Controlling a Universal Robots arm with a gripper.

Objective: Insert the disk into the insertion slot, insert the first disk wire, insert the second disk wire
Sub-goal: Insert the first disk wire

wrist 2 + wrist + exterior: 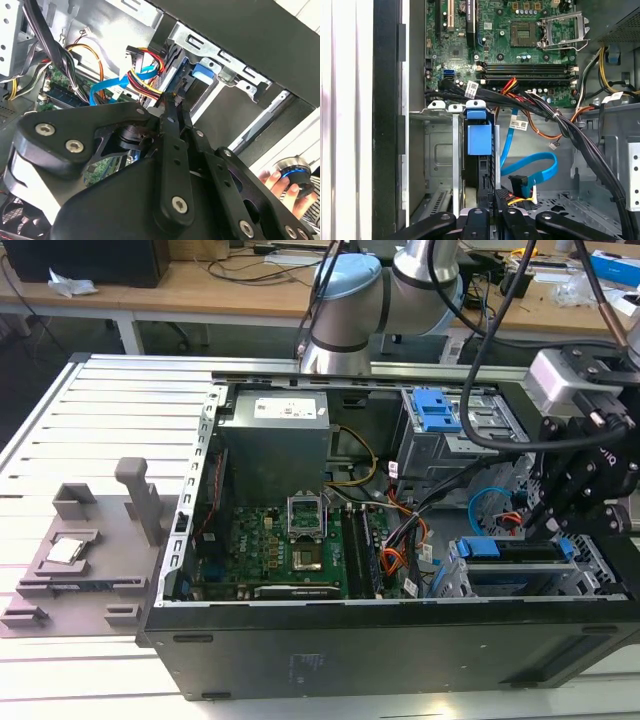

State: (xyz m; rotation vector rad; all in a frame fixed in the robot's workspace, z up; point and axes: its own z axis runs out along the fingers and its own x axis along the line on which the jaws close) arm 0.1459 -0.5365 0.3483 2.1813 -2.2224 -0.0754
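The disk (515,562), in its blue carrier, sits inside the insertion slot (458,582), the low grey cage at the case's front on the exterior view's right. In the first wrist view the disk (479,170) stands on edge in the slot (440,150) with its blue tab toward the motherboard. My gripper (496,196) is at the disk's rear edge, its fingers pinched on the connector of a red-yellow-black disk wire (146,76). A flat blue disk wire (535,167) loops loose beside it, its black plug (517,181) lying free. In the exterior view my gripper (548,528) hangs just above the slot.
A taller grey cage with a blue latch (437,412) stands behind the slot. Thick black cable bundles (570,130) cross between motherboard (290,550) and cages. A grey fixture (75,550) lies outside the case on the exterior view's left. A person's hand (277,184) rests on a knob.
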